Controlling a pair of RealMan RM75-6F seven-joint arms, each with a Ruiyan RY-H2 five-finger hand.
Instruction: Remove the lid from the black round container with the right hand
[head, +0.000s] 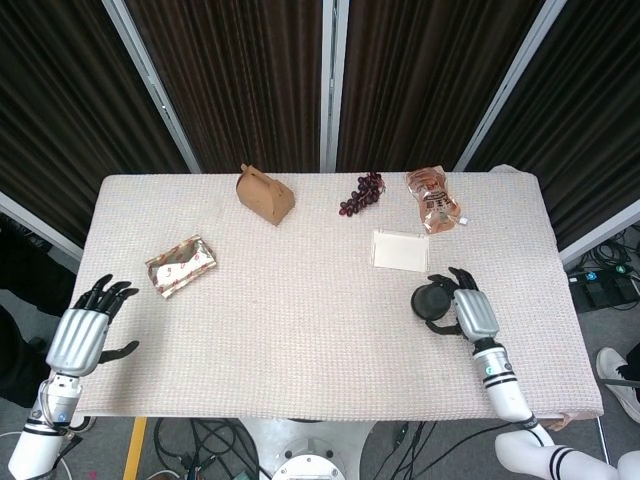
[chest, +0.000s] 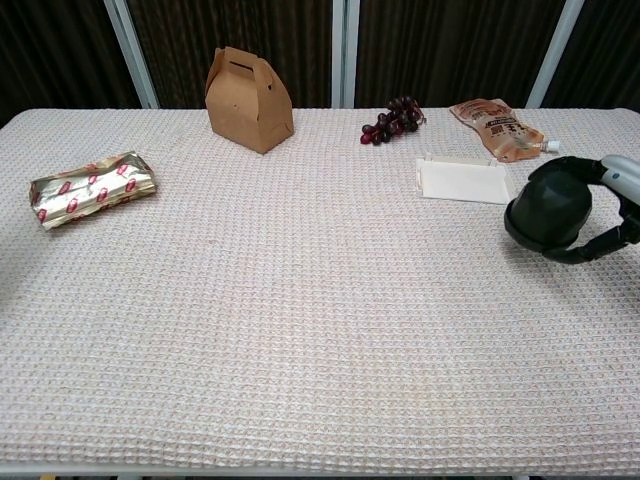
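Observation:
The black round container is at the right side of the table, just in front of the white tray. My right hand grips it from its right side, fingers wrapped around the rim. In the chest view the black round container is tilted, one round face turned toward the camera, with my right hand partly cut off by the frame edge. No lid can be told apart from the body. My left hand hangs open off the table's front left corner, holding nothing.
A white tray lies just behind the container. Grapes, an orange pouch and a brown paper box line the back. A foil packet lies at the left. The table's right edge is near my right hand.

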